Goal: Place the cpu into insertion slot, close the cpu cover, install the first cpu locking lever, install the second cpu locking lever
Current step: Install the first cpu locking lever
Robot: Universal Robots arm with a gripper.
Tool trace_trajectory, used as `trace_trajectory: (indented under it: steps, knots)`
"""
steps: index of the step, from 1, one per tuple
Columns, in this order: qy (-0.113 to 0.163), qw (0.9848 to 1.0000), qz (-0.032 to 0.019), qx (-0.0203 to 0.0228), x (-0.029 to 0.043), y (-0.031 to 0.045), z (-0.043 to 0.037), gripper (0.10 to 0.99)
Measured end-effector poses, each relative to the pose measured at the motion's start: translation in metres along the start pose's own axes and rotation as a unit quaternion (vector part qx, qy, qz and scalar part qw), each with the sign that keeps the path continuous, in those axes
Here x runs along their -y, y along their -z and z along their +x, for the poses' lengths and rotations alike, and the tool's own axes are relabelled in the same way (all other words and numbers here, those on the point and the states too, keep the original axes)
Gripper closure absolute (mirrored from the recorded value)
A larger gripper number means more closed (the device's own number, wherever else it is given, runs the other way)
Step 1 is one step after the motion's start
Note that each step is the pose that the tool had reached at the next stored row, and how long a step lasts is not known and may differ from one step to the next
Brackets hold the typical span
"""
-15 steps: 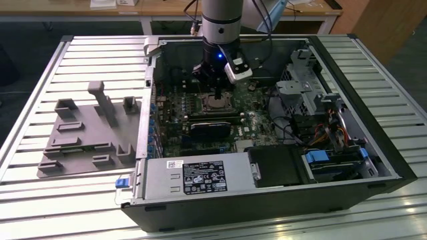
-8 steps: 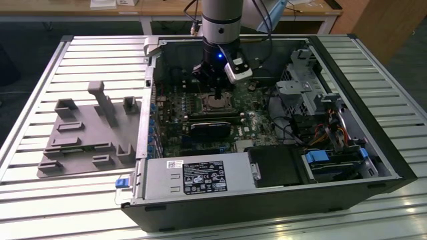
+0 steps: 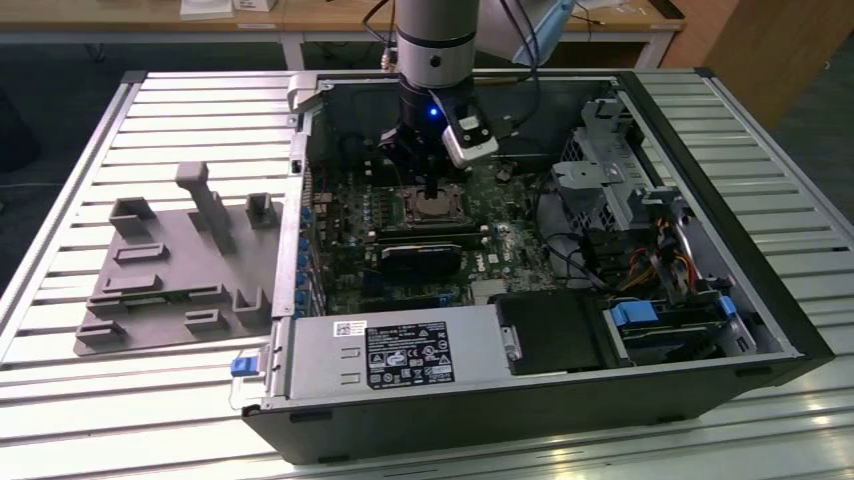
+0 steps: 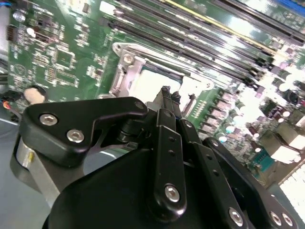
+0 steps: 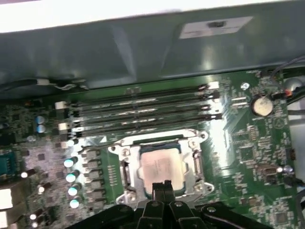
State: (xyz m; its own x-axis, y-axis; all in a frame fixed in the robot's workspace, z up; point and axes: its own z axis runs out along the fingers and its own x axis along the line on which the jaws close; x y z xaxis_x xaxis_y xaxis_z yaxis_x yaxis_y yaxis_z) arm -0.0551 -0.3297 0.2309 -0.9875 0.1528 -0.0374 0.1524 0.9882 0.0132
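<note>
Cpu (image 3: pixel 434 207) lay in the insertion slot (image 3: pixel 412 212) on the board of an open computer case (image 3: pixel 534 410), which rested on its side on the slatted bench (image 3: pixel 134 420) in the exterior view. The arm reached straight down into the case, and the gripper (image 3: pixel 437 196) hung just above the socket. A grey fixture plate (image 3: pixel 147 300) lay on the bench towards the exterior view's left.

In the second wrist view the gripper (image 4: pixel 167 91) had its fingers drawn together with nothing between them. Their tips stood over the near edge of the pale cpu (image 4: pixel 150 83), and the cpu cover (image 4: pixel 125 71) framed it.

In the first wrist view the cpu (image 5: pixel 162 167) was seated flat. The cpu cover (image 5: pixel 126 164) appeared to lie down over it, its window showing the metal top. The empty, closed gripper (image 5: pixel 162 185) was at the socket's edge, beside the long memory slots (image 5: pixel 143 112).

Placing looked finished and the cover lowered, so the work seemed to have reached the locking levers. Whether either was latched I could not tell. That stage would call for a firm, narrow push on thin metal without sliding onto the board.
</note>
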Motion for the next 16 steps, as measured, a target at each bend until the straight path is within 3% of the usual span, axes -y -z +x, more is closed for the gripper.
trace_trajectory:
  steps: [9, 16]
  knots:
    - [0.0, 1.0, -0.0007, 0.0022, 0.0036, 0.0009, 0.0233, 0.984]
    - [0.0, 1.0, -0.0017, 0.0089, 0.007, 0.0018, 0.0457, 0.984]
